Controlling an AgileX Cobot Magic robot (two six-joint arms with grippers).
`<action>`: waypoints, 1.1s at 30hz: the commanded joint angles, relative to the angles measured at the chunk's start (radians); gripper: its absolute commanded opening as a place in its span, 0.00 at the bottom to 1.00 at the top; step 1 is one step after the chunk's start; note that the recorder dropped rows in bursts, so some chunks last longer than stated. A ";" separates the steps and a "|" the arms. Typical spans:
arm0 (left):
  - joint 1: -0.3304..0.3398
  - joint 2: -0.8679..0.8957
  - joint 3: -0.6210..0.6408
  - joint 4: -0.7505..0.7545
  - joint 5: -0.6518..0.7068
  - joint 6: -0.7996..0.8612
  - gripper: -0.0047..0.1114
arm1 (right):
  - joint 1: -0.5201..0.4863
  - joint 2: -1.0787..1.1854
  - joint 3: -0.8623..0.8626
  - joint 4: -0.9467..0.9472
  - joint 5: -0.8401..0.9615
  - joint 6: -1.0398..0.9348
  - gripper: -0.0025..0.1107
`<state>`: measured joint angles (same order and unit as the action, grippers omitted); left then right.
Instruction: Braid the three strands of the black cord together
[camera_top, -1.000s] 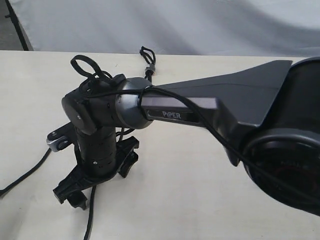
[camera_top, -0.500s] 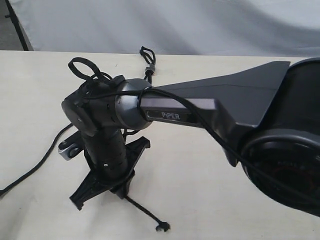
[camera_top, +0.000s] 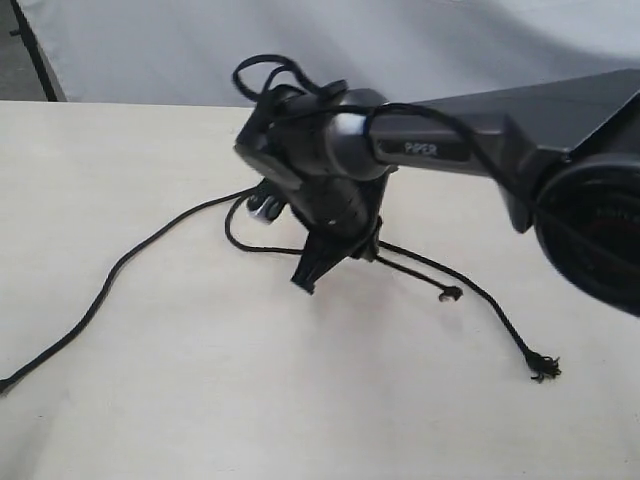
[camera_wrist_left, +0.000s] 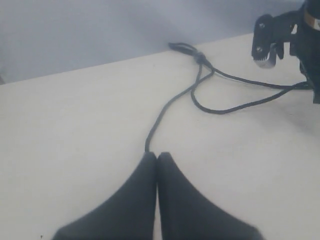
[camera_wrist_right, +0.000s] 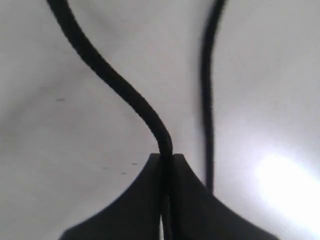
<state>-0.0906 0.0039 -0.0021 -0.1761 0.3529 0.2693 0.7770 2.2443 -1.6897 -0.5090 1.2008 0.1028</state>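
While the left gripper (camera_wrist_left: 157, 159) lies outside the exterior view, its wrist camera shows its fingers pressed tip to tip, with the left strand (camera_wrist_left: 165, 107) only seeming to run into them, not pinched. That strand crosses the cream table (camera_top: 150, 400) to the black cord (camera_wrist_left: 200, 57), whose looped end sits near the table's far edge and where the three strands (camera_wrist_left: 212, 71) part. Over mid-table the right gripper (camera_top: 308, 278) points downward, its fingers closed upon a second strand (camera_wrist_right: 120, 90) that passes between their tips; a third strand (camera_wrist_right: 206, 100) lies just beside. Right of this gripper two strand ends rest on the table: a shorter end (camera_top: 447, 293) nearby and a frayed knot (camera_top: 543, 368) farther out.
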 joint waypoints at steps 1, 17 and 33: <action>0.002 -0.004 0.002 0.000 -0.011 0.000 0.05 | -0.119 -0.006 0.000 -0.021 -0.053 -0.055 0.02; 0.002 -0.004 0.002 0.000 -0.011 0.000 0.05 | -0.312 0.077 0.000 0.113 -0.091 -0.103 0.02; 0.002 -0.004 0.002 0.000 -0.011 0.000 0.05 | -0.018 -0.026 0.003 0.715 0.020 -0.493 0.02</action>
<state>-0.0906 0.0039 -0.0021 -0.1761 0.3529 0.2693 0.6850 2.2718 -1.6896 0.2075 1.2223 -0.3375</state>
